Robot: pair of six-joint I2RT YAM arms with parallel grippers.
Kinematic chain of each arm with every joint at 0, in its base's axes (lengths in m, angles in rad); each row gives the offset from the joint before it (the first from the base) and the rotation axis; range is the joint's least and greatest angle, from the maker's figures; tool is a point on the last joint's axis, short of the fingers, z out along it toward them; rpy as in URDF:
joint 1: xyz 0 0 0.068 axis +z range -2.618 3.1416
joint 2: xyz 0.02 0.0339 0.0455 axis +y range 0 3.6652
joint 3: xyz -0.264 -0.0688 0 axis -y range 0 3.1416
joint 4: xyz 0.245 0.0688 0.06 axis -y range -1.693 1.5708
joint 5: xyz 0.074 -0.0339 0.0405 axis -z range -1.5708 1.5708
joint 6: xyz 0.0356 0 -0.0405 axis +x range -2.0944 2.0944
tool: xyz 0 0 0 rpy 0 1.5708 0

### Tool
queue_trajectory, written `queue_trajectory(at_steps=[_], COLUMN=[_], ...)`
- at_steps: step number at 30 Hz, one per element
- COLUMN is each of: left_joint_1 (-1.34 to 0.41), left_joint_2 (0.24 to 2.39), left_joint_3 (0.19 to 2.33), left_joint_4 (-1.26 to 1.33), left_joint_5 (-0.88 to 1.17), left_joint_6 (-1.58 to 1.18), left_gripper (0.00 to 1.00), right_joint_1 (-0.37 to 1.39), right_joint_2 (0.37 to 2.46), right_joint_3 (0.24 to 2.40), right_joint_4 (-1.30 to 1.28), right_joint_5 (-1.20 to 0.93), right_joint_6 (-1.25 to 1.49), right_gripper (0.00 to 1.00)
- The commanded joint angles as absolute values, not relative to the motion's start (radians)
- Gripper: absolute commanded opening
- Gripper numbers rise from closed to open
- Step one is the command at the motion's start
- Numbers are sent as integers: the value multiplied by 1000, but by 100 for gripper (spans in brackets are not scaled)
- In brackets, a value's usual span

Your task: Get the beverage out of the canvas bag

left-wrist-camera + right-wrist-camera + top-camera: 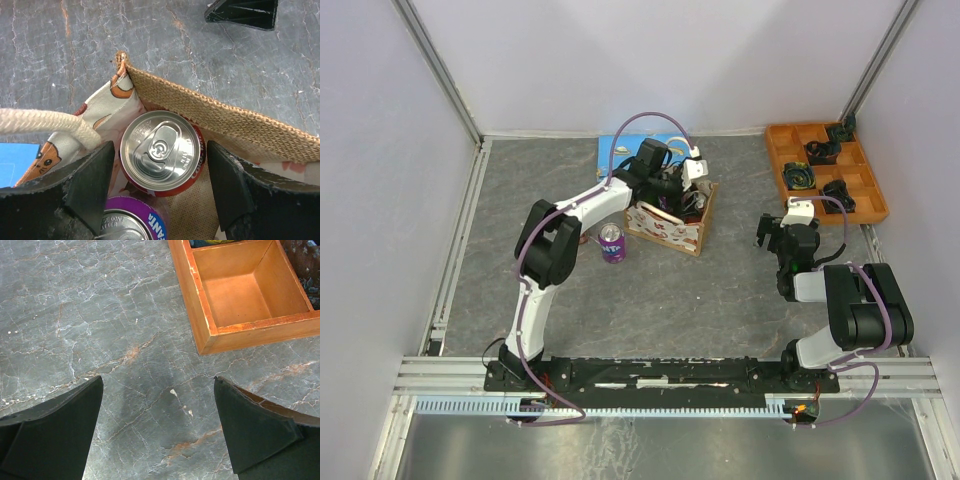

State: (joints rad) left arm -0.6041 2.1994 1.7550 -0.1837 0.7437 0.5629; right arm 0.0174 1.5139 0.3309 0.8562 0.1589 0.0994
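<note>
The canvas bag [225, 117] is coarse woven burlap with a glossy printed lining and a thick cream rope handle [45, 122]. The left gripper [160, 156] points down into its mouth, black jaws wide, straddling the upright red can [162, 150] with its shiny round lid inside the bag. The right gripper [157, 390], jaws wide, hovers over the marbled grey table [75, 305]; the boxy orange tray [210, 335] lies at its 1 o'clock.

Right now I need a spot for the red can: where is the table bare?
Bare: table between bag and right gripper, and from purple can to the arm bases. Crowded: round the bag, by that can, blue sheet, left gripper.
</note>
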Motion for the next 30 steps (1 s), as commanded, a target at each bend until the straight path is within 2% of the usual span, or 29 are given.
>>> queue_trajectory(at_steps=[1, 4, 12, 13, 14, 15, 16, 30], left_joint_1=[-608, -607, -610, -610, -611, -612, -612, -614], left_joint_2=[2228, 2235, 2230, 2229, 2226, 2222, 2219, 2138], left_joint_3=[1778, 1763, 1743, 1743, 1745, 1744, 1743, 1922], left_joint_4=[-137, -104, -113, -118, -125, -131, -131, -123], left_joint_5=[767, 765, 754, 749, 745, 736, 729, 650], left_joint_6=[529, 492, 478, 482, 486, 490, 492, 448], left_gripper=[78, 74, 51, 45, 34, 6, 3, 3], right_joint_1=[17, 17, 17, 17, 17, 16, 17, 16], right_joint_2=[1511, 1510, 1510, 1511, 1511, 1510, 1510, 1510], right_joint_3=[353, 353, 353, 353, 353, 353, 353, 353], right_joint_4=[890, 890, 890, 890, 890, 890, 890, 890], right_joint_5=[155, 155, 155, 155, 155, 155, 155, 155], right_joint_6=[89, 89, 89, 88, 89, 88, 89, 88], right_gripper=[99, 99, 99, 99, 99, 99, 99, 99])
